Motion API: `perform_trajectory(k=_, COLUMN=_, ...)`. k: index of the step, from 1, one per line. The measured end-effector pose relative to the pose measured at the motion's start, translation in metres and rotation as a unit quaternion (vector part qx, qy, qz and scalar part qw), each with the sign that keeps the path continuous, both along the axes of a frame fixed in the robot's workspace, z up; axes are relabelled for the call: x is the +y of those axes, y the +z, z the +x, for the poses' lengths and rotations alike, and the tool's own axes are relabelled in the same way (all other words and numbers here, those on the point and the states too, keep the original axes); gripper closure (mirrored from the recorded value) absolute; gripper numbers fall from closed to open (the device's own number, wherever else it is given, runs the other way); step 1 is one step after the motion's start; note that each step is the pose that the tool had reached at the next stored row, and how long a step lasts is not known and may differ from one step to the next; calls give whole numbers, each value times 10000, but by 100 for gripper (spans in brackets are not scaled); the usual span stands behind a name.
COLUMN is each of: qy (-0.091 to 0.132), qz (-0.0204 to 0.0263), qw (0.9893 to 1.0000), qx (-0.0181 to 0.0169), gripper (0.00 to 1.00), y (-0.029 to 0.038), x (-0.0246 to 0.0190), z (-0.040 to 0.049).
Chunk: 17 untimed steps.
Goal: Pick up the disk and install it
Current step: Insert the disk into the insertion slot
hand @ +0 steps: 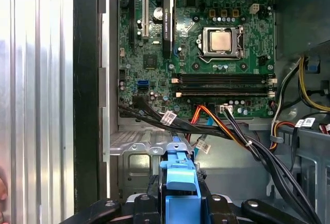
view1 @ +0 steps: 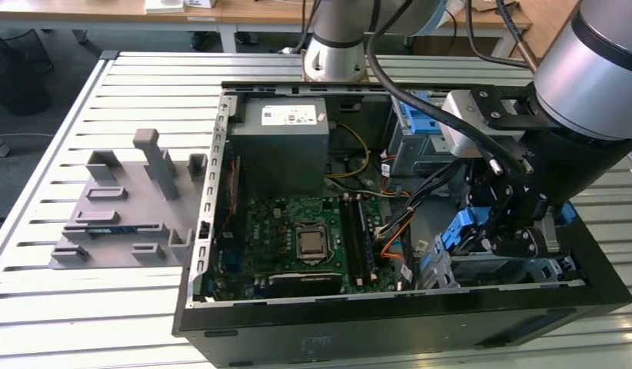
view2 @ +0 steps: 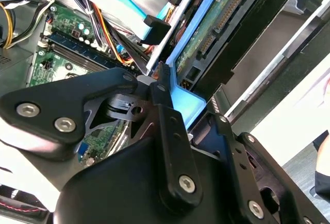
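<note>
Here the disk (view2: 219,26) is clamped by its blue carrier frame (hand: 180,180) in the end effector (view1: 500,234), whose fingers are closed on the frame's near end. Its long axis runs straight out from the fingers, down into the computer case (view1: 398,311) at the exterior view's right. It sits just above the grey drive bay (hand: 136,162), beside the motherboard (hand: 206,54). The case stands on the bench (view1: 60,323).

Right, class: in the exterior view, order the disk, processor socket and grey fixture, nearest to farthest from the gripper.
1. disk, held in the gripper.
2. processor socket, mid-motherboard inside the case.
3. grey fixture, on the table, exterior view's left.
</note>
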<state>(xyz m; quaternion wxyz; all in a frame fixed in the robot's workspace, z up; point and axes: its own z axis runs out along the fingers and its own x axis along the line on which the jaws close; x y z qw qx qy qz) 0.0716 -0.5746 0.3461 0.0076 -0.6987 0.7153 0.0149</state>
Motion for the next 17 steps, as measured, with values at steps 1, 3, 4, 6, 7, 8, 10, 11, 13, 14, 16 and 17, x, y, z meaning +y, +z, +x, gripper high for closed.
perform_trajectory(k=1, qy=0, qz=0, qw=10000, qx=0, gripper=64, y=0, x=0, z=0)
perform_trajectory(k=3, qy=0, qz=3, qw=10000, qx=0, gripper=62, y=-3, x=0, z=0)
perform_trajectory(k=4, qy=0, qz=2, qw=10000, qx=0, gripper=62, y=-4, x=0, z=0)
perform_trajectory(k=6, qy=0, qz=3, qw=10000, qx=0, gripper=56, y=-4, x=0, z=0)
perform_trajectory(k=7, qy=0, qz=2, qw=10000, qx=0, gripper=56, y=-4, x=0, z=0)
perform_trajectory(k=8, qy=0, qz=2, qw=10000, qx=0, gripper=56, y=-3, x=0, z=0)
perform_trajectory(k=10, qy=0, qz=1, qw=10000, qx=0, gripper=56, y=-3, x=0, z=0)
perform_trajectory(k=11, qy=0, qz=1, qw=10000, qx=0, gripper=58, y=-3, x=0, z=0)
perform_trajectory(k=13, qy=0, qz=1, qw=10000, qx=0, gripper=64, y=-4, x=0, z=0)
perform_trajectory(k=14, qy=0, qz=1, qw=10000, qx=0, gripper=70, y=-4, x=0, z=0)
perform_trajectory(k=16, qy=0, qz=1, qw=10000, qx=0, gripper=76, y=-4, x=0, z=0)
perform_trajectory(k=17, qy=0, qz=1, qw=10000, qx=0, gripper=82, y=-5, x=0, z=0)
